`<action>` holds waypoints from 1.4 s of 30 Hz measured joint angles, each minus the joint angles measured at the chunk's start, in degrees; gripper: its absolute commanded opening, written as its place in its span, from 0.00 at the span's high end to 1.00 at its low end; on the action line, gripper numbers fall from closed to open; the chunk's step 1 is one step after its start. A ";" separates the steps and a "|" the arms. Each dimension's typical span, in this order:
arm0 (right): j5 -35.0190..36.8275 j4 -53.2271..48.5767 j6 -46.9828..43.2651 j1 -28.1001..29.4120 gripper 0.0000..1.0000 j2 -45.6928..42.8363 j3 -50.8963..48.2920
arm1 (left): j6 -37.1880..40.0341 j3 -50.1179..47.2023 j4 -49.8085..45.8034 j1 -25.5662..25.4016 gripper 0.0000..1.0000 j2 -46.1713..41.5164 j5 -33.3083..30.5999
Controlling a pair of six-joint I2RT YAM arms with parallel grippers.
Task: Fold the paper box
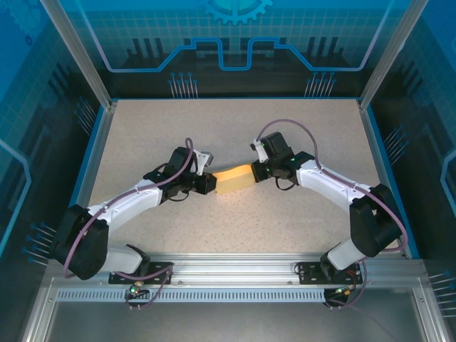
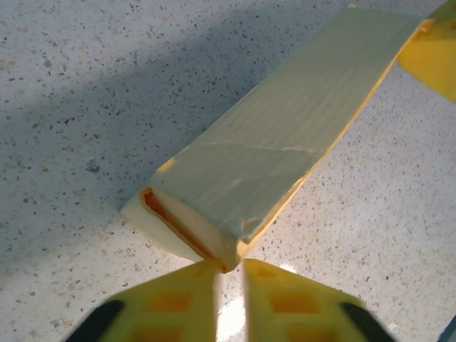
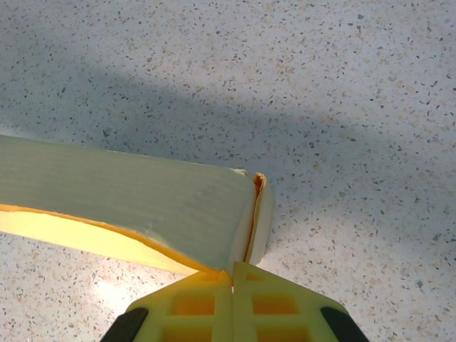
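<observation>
The left gripper's [image 2: 229, 265] yellow fingers [image 2: 178, 299] stood a narrow slit apart, with the lower corner of one end of the pale yellow, long rectangular card paper box [image 2: 278, 149] right at their tips; whether they pinched it could not be told. The right gripper's [image 3: 233, 272] fingers [image 3: 278, 303] were pressed together, and the box's other end met their tips at its lower corner. Each end flap of the box showed a thin orange gap. What lay inside could not be told. From above, the box [image 1: 234, 178] was held slantwise above the speckled beige table [image 1: 214, 128], with the left gripper [image 1: 210, 183] at its left end and the right gripper [image 1: 255, 171] at its right.
</observation>
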 measured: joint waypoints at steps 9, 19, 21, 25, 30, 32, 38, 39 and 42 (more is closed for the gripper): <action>0.00 0.24 0.00 0.37 1.00 0.00 -0.13 | 1.81 0.00 -0.15 0.00 0.56 -3.23 -0.20; 0.00 0.39 0.00 0.37 1.00 0.00 -0.13 | 3.26 0.00 -1.09 0.00 0.43 -7.32 -3.23; 0.00 0.44 0.00 0.37 1.00 0.00 -0.15 | 3.28 0.04 -0.09 0.00 0.43 -7.78 -3.91; -0.04 0.55 0.00 0.37 1.00 0.00 -0.24 | 4.39 1.31 0.76 0.00 0.44 -6.14 -4.70; -0.04 0.63 0.00 0.39 0.99 0.00 -0.26 | 6.27 7.52 1.16 -0.07 0.48 1.55 -4.72; -0.02 0.63 0.00 0.39 0.99 0.00 -0.31 | 7.19 9.35 1.16 -0.20 0.51 4.31 -4.66; 0.04 0.70 -0.02 0.39 0.96 0.00 -0.42 | 9.22 10.97 0.66 -1.42 0.54 9.01 -4.07; 0.07 0.63 -0.02 0.39 0.95 0.00 -0.44 | 9.53 10.97 0.44 -1.79 0.54 9.31 -4.09; 0.15 0.46 -0.20 0.39 0.89 -0.02 -0.46 | 10.75 10.97 0.04 -2.86 0.54 9.68 -4.28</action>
